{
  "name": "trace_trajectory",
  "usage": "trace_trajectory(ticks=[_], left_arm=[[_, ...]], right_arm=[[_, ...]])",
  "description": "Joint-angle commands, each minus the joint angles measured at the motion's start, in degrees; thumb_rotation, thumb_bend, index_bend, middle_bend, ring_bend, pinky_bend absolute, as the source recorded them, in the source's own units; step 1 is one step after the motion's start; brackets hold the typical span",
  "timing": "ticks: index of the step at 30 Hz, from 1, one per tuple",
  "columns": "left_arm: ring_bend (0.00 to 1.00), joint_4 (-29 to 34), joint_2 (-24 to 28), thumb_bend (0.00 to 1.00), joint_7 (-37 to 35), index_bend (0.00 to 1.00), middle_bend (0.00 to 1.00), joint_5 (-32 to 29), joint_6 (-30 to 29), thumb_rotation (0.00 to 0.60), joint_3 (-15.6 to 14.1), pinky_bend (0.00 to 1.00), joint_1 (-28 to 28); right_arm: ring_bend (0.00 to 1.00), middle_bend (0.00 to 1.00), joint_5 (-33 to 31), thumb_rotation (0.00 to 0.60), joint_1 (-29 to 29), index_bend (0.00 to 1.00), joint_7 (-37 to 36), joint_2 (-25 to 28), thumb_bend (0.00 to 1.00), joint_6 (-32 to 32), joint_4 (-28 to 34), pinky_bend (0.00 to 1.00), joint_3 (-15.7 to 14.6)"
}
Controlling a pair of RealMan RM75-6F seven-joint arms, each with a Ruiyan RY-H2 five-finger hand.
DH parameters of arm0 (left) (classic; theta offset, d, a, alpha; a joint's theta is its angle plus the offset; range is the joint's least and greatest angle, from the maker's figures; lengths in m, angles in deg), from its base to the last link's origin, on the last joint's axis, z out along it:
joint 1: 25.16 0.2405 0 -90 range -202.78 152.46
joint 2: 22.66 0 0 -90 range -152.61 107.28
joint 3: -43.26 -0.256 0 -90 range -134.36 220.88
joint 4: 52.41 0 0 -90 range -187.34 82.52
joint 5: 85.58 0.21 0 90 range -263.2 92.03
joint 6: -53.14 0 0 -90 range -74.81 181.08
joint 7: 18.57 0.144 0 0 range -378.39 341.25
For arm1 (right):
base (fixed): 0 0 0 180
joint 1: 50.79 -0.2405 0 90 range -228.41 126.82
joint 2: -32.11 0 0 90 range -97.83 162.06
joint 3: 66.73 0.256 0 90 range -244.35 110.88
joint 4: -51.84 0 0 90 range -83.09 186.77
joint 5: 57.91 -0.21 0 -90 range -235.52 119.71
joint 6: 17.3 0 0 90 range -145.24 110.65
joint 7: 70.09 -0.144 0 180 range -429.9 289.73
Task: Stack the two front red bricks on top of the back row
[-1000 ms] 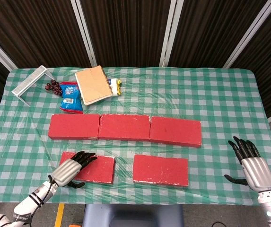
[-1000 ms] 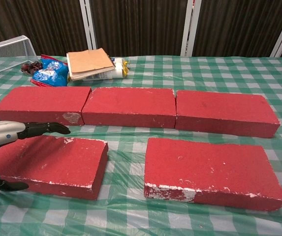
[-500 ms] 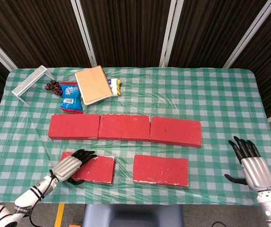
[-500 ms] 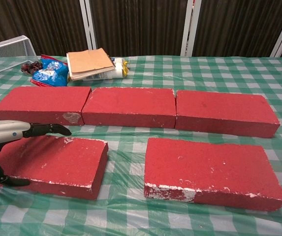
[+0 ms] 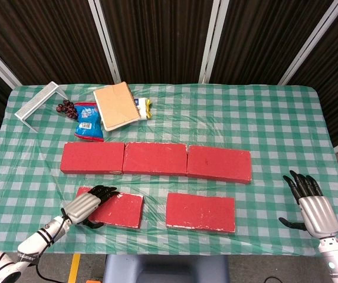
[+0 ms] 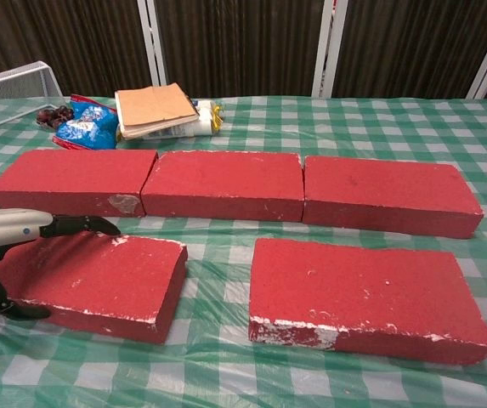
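Note:
Three red bricks form the back row, laid end to end. In front lie two more. My left hand grips the left end of the front left brick, fingers over its far edge and thumb on its near face. That end looks slightly raised. The front right brick lies flat and untouched. My right hand hovers near the table's right front corner, fingers spread and holding nothing; the chest view does not show it.
Behind the back row at the left are a brown notebook, a blue snack bag, a yellow packet and a white wire rack. A plastic-covered green checked cloth covers the table.
My left hand has slid back toward the front left brick's left end; that end has risen a little. The right hand has barely moved.

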Motion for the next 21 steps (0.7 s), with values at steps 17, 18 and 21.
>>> trace_trajectory(ticks=[17, 18, 21], left_arm=[[0.33, -1.7, -0.2, 0.30, -2.6, 0.17, 0.44, 1.2, -4.2, 0.600, -0.4, 0.64, -0.1], [0.34, -1.5, 0.0, 0.30, -2.6, 0.17, 0.44, 1.2, -4.7, 0.600, -0.4, 0.64, 0.0], [0.34, -0.7, 0.6, 0.30, -2.3, 0.16, 0.45, 1.0, -5.8, 0.600, 0.0, 0.64, 0.3]], right_arm=[[0.00, 0.00, -0.8, 0.600, -0.5, 0.00, 0.7, 0.0, 0.09, 1.5, 0.4, 0.00, -0.1], [0.00, 0.00, -0.8, 0.600, -0.5, 0.00, 0.7, 0.0, 0.09, 1.4, 0.4, 0.00, -0.1], [0.00, 0.00, -0.8, 0.600, -0.5, 0.00, 0.6, 0.1, 0.09, 1.4, 0.4, 0.00, -0.1]])
